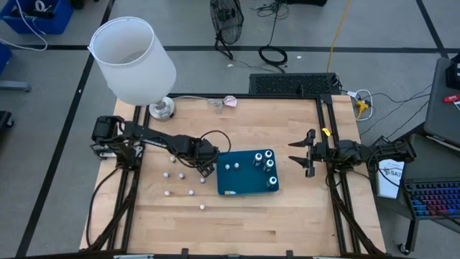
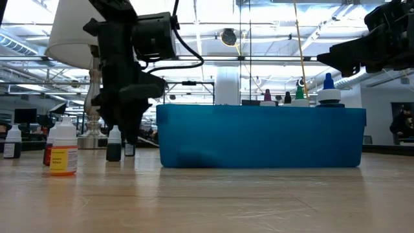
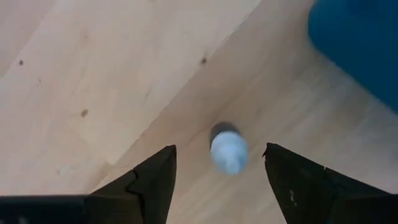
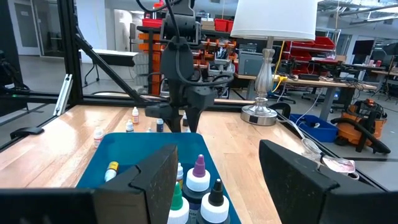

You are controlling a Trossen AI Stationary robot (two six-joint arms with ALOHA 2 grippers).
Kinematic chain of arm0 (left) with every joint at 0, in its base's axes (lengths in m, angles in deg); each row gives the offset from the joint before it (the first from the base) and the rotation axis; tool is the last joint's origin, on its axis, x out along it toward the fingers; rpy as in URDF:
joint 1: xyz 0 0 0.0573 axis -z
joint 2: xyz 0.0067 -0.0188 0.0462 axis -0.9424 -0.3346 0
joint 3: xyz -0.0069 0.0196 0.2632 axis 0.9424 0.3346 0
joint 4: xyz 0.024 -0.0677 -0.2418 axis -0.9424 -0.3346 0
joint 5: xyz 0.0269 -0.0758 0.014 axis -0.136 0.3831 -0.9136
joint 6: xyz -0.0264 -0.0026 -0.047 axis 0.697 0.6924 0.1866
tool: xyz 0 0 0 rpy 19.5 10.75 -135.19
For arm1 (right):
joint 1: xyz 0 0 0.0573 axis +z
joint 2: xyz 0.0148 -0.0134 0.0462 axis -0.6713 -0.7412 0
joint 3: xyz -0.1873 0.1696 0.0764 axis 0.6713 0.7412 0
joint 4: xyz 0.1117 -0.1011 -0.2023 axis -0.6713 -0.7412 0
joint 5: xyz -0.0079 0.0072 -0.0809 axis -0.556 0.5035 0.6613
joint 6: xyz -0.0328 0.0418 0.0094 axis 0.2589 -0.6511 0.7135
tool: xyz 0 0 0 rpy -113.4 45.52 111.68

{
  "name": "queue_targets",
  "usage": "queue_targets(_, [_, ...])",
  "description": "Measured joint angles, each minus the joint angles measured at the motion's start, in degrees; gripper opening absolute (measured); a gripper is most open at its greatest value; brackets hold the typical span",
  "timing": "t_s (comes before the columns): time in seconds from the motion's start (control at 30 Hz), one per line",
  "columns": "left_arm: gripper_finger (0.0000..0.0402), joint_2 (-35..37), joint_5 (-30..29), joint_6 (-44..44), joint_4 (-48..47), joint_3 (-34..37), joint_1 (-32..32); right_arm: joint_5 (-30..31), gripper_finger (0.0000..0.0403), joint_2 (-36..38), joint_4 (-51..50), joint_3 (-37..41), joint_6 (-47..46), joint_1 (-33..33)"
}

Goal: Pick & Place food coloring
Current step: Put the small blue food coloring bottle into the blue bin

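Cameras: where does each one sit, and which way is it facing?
High: overhead, looking down on table, both arms.
Low: table height, facing tray; left arm above bottles.
Left wrist: looks down past its open end effector at a bottle.
Right wrist: faces across tray toward left arm.
Shared: tray, lamp.

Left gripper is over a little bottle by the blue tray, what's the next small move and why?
Probably lower the left gripper a little and close. Its fingers are open on either side of a white-capped bottle standing on the table beside the blue tray, and they are not yet gripping it.
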Motion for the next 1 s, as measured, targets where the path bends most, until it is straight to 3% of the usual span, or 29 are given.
queue_targets(0.77, [0.014, 0.0, 2.6, -1.6, 2.3, 0.0, -1.2, 0.0, 0.0212, 0.0, 0.0, 0.0, 0.0, 0.0])
queue_targets(1.0, [0.0131, 0.0, 2.7, -1.6, 1.8, 0.0, -1.2, 0.0, 0.0212, 0.0, 0.0, 0.0, 0.0, 0.0])
